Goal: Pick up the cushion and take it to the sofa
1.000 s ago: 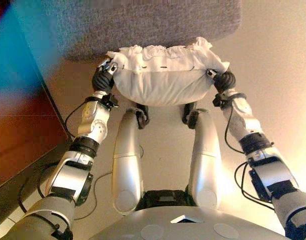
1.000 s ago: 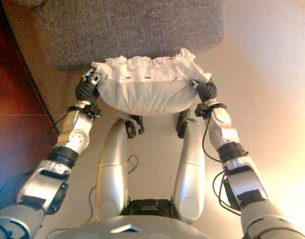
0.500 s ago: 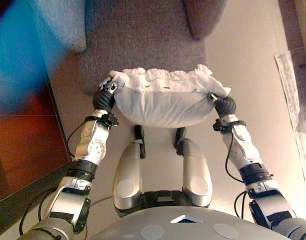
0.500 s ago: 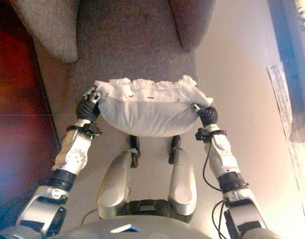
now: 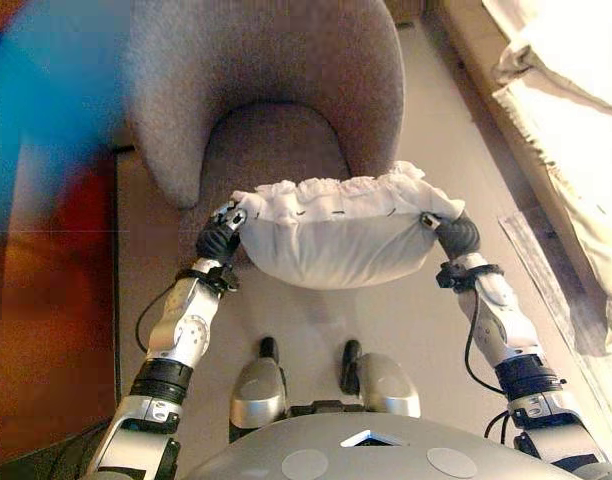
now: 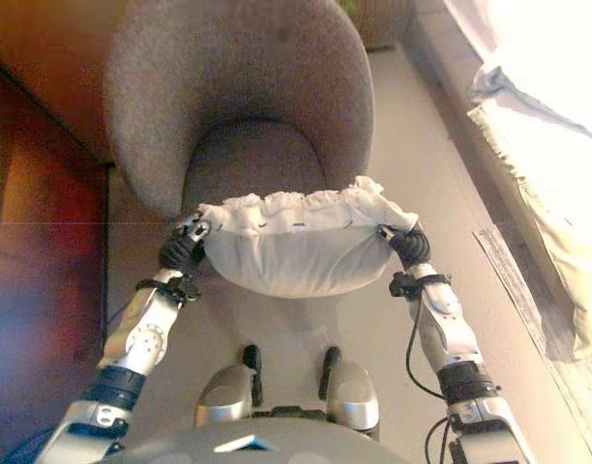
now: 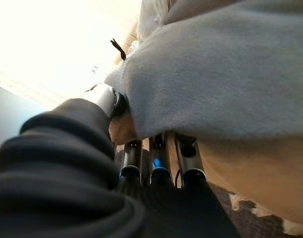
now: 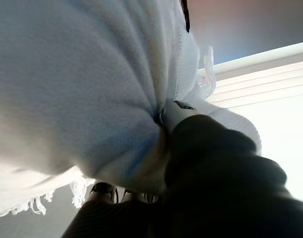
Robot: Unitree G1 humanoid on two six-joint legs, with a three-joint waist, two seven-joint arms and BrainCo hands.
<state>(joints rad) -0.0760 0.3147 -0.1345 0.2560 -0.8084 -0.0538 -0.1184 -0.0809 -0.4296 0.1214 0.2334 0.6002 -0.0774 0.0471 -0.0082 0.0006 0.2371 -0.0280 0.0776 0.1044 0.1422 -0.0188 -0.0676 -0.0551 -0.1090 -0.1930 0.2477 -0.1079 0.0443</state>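
Observation:
A white cushion with a frilled edge hangs between my two hands, held up in the air just in front of the grey sofa chair. My left hand grips its left end, with the thumb on top and the fingers underneath. My right hand grips its right end, with the thumb pressed into the cloth. The cushion fills both wrist views. The chair's seat and curved back lie right behind the cushion.
A dark red-brown wooden unit stands along the left. Pale bedding hangs at the right over the side of a bed. Beige floor lies around the chair and under the cushion.
The whole view has shifted: the chair's seat and back have come fully into sight. The cushion stays held between both hands in the same grip.

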